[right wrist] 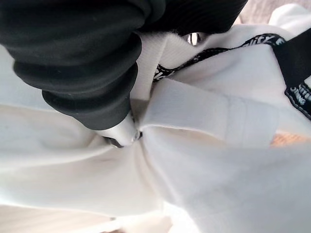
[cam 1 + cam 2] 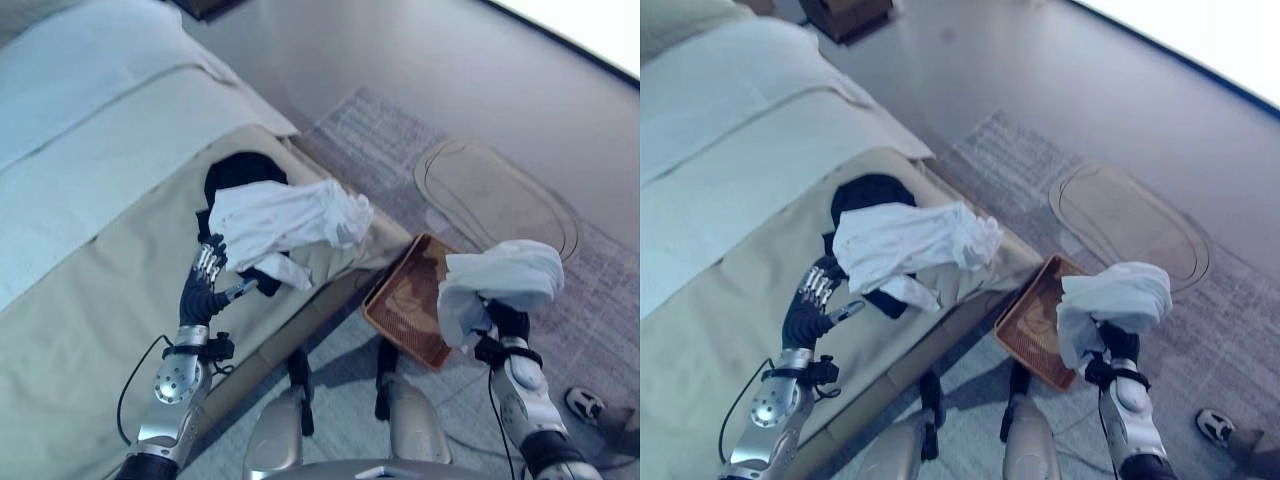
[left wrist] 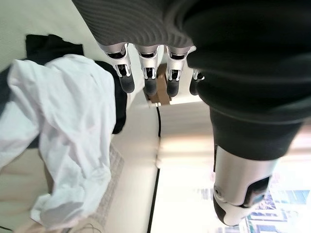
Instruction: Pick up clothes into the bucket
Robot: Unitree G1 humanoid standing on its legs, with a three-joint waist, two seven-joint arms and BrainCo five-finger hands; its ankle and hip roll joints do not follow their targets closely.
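One white garment [image 2: 500,285] bunched, draping over right hand [image 2: 508,322], clamped; left hand [image 2: 203,290] fingers relaxed apart.

- A wide bed [image 2: 90,300] with a beige cover carries a crumpled white shirt [image 2: 285,225] near its edge, lying over a black garment [image 2: 240,172].
- The grey floor [image 2: 420,60] carries a pale patterned rug [image 2: 390,150].
- A shallow brown woven basket [image 2: 410,300] stands on the floor just beside the bed.
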